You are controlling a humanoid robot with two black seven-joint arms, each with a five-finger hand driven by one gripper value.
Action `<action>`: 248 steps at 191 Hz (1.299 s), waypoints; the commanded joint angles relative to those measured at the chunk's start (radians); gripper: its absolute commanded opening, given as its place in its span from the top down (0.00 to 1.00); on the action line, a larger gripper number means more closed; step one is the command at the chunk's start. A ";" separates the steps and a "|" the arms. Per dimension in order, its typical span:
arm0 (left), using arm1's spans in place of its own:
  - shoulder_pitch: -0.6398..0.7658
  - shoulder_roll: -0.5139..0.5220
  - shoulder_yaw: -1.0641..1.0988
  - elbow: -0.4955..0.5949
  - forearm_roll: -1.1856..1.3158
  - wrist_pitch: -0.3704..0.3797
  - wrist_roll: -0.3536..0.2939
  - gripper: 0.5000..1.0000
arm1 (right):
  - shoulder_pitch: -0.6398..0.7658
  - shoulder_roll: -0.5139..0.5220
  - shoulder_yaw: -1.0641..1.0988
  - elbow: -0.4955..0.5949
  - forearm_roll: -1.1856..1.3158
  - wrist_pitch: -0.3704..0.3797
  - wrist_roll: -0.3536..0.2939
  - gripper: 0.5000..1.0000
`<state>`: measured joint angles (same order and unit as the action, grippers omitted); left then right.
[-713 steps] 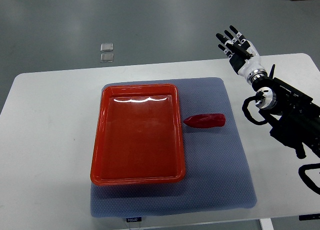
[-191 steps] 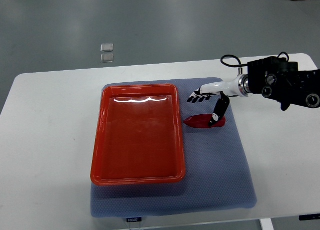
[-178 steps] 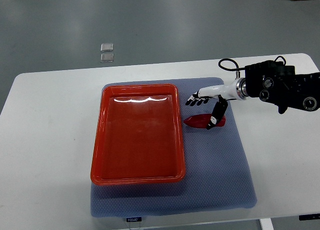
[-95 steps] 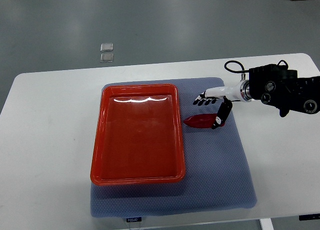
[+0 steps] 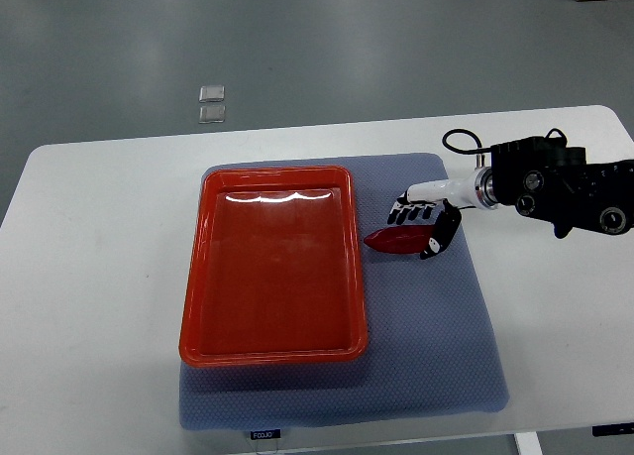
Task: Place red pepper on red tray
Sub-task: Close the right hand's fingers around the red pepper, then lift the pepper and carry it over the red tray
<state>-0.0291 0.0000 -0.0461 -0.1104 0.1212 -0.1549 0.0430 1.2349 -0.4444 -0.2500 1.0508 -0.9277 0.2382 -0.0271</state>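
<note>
Right hand [image 5: 421, 222] over red pepper [image 5: 396, 240], grasp unclear.

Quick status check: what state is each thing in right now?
Pepper: lying on the mat, right of the tray, not lifted.
Tray: empty, flat on the mat.
Right hand: over the pepper's right end, fingers behind it, thumb in front, not clearly closed.
Mat: flat on the table.

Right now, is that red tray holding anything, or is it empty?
Empty. The red tray shows only its bare floor. The red pepper lies outside it on the blue mat, under the right robot hand.
</note>
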 commanded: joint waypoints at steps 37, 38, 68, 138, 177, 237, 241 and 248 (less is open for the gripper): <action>0.000 0.000 0.000 0.000 0.000 0.000 0.000 0.00 | 0.000 -0.004 0.000 0.005 -0.054 0.016 0.003 0.70; 0.000 0.000 0.000 0.000 0.000 0.000 0.000 0.00 | 0.000 -0.004 0.000 0.005 -0.054 0.016 0.003 0.70; 0.000 0.000 0.000 0.000 0.000 0.000 0.000 0.00 | 0.000 0.004 -0.002 0.008 -0.089 0.018 0.003 0.84; 0.000 0.000 0.000 0.000 0.000 0.000 0.000 0.00 | 0.032 -0.020 0.009 0.006 -0.098 0.018 0.004 0.97; 0.000 0.000 0.000 0.000 0.000 0.000 0.000 0.00 | 0.107 -0.025 0.011 0.003 -0.098 0.013 0.030 0.97; 0.000 0.000 0.002 0.000 0.000 0.000 0.000 0.00 | 0.164 0.090 0.094 -0.060 -0.086 -0.010 0.050 0.95; 0.000 0.000 0.002 0.000 0.000 0.000 0.000 0.00 | 0.164 0.095 0.095 -0.063 -0.086 -0.011 0.050 0.95; 0.000 0.000 0.000 0.000 0.000 0.000 0.000 0.00 | 0.163 0.118 0.103 -0.071 -0.086 -0.014 0.053 0.95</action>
<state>-0.0292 0.0000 -0.0448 -0.1104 0.1212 -0.1549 0.0429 1.3991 -0.3835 -0.1750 1.0013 -1.0151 0.2308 0.0205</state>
